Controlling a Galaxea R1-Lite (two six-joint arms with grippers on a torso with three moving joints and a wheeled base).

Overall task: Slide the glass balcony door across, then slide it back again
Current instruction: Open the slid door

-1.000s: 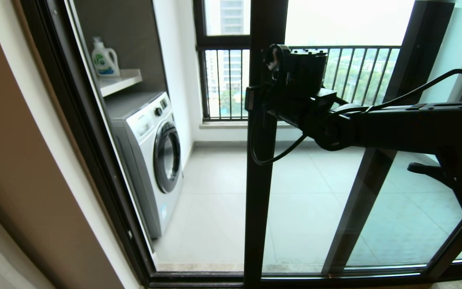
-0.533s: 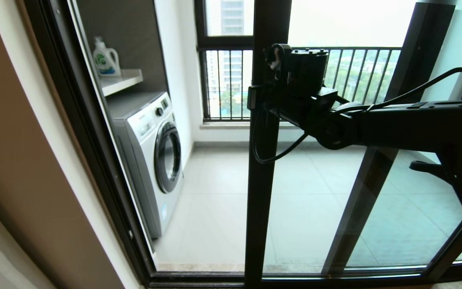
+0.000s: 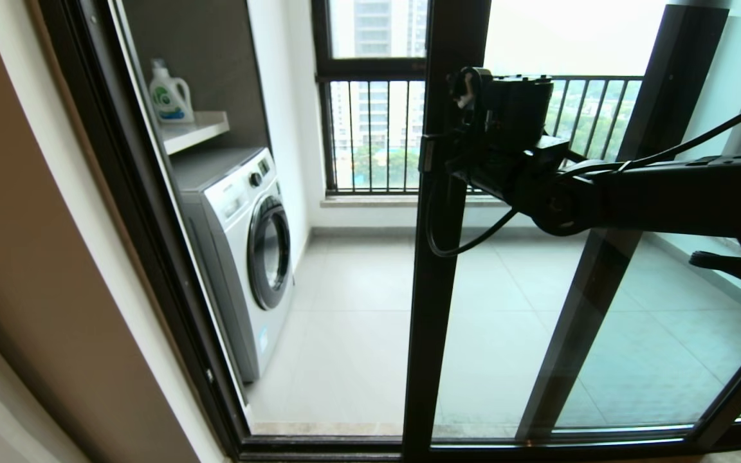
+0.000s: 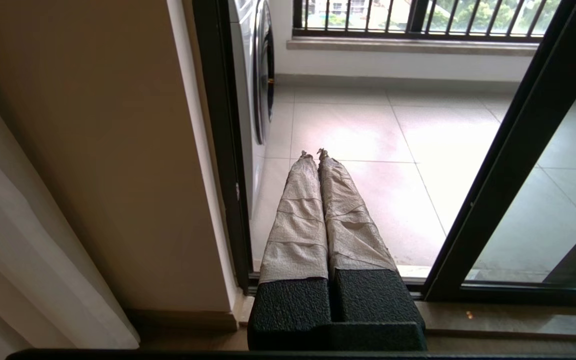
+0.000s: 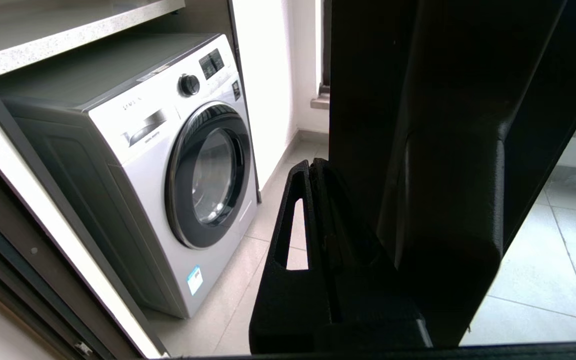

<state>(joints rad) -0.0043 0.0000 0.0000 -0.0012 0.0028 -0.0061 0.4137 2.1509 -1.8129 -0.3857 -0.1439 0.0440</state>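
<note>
**A:** What do you have closest to you?

**B:** Your left gripper (image 4: pixel 316 152). It hangs low by the door track, near the wall. Its fingers are pressed together with nothing in them. It is not helping right now.

**A:** And your other arm?

**B:** Your right gripper (image 5: pixel 313 162) is up high, reaching out to the glass balcony door (image 3: pixel 438 289). Its fingers look pressed together too, with nothing between them. They lie right against the edge of the door's dark upright.

**A:** What has just changed?

**B:** The door has gone to the right. A moment ago its upright stood more to the left. Your right arm went along with it. So the open gap on the left is wider now, and you see more of the floor (image 3: pixel 345 321) with no glass in front.

**A:** What does that mean for the job?

**B:** I think you are in the first part, sliding the door across. It is part way open, not all the way. The sliding back is not done yet.

**A:** What is farther out?

**B:** The washing machine (image 3: pixel 248 257) stands on the balcony at the left. Behind it all is the window with black rails (image 3: pixel 370 128).
</note>
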